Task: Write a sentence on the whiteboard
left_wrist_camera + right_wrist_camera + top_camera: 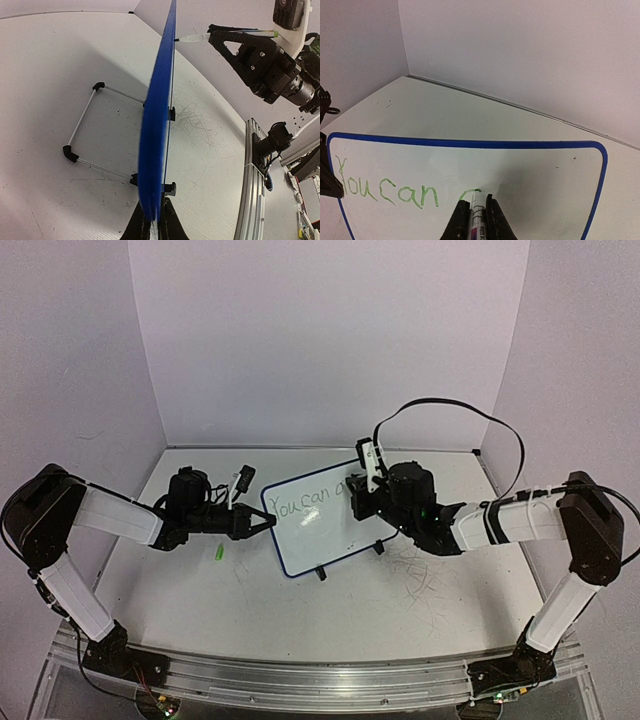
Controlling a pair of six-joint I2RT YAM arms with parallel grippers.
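The left claw is pressed onto the left edge of the whiteboard, one finger on each face. A small green piece lies on the worktop just beside that claw. The board stands tilted on its black feet between both claws. The sentence reads "You can", with a partial green stroke after it. The right claw pinches a marker, its tip touching that stroke.
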